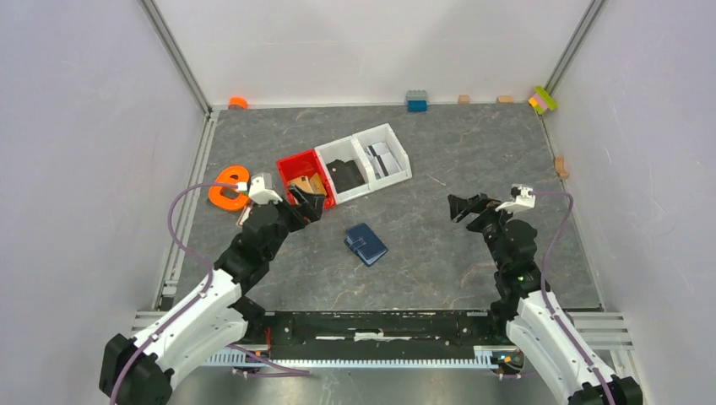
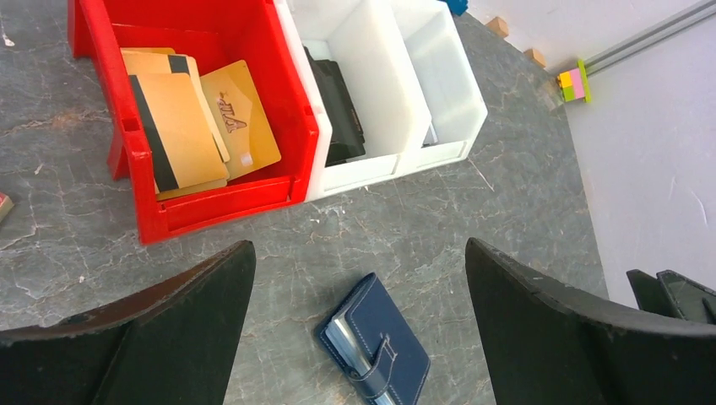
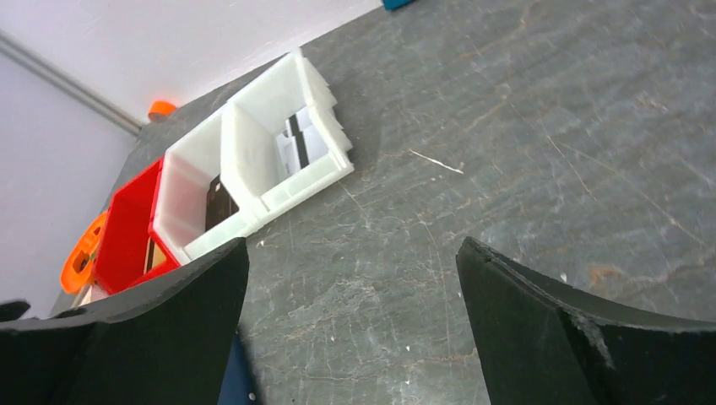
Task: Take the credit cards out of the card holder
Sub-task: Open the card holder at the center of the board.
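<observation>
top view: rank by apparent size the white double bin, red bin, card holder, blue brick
1. white double bin
2. red bin, partly behind the left gripper
3. card holder
4. blue brick

We see the navy card holder [image 1: 366,244] lying flat mid-table, strap fastened, with silvery credit cards [image 2: 342,332] edging out at its eight o'clock.

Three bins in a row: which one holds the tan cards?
The red bin, at the row's left end in the top view. The middle white bin holds a black item; the end white bin, pale striped cards.
</observation>
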### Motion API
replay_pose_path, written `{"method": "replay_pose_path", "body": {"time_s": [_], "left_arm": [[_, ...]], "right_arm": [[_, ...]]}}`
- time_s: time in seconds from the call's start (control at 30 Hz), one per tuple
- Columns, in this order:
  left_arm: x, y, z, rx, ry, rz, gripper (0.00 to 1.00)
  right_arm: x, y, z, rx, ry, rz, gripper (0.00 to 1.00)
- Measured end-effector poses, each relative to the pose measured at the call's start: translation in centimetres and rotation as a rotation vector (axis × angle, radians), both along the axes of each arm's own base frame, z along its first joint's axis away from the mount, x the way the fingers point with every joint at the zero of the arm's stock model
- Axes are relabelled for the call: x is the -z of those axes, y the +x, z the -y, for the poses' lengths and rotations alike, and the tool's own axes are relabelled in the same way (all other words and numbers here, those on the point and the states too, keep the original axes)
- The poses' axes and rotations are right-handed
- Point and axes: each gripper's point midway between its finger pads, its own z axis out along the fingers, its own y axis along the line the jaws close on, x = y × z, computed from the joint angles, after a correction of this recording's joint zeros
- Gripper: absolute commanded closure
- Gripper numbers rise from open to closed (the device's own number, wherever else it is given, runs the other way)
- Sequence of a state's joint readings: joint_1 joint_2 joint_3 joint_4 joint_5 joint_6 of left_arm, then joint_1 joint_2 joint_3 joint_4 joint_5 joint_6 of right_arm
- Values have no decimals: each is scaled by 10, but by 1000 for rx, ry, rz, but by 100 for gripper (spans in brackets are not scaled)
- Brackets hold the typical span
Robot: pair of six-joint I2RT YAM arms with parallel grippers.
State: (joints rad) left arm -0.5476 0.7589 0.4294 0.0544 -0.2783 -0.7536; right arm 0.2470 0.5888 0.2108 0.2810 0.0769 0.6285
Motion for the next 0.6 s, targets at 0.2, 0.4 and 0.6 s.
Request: {"method": "replay_pose_path", "body": {"time_s": [0.2,0.4,0.6], "left_arm": [[1,2,5,20,2,-14,0],[13,2,14,59,16,-54,0],[8,2,22,99,-5,-35,0]], "right_arm": [[-9,-3,-17,-125,-71,62,2],[1,-6,-41,-276,-99,52,2],[21,-15,-77,-483,-95,-15,1]]}}
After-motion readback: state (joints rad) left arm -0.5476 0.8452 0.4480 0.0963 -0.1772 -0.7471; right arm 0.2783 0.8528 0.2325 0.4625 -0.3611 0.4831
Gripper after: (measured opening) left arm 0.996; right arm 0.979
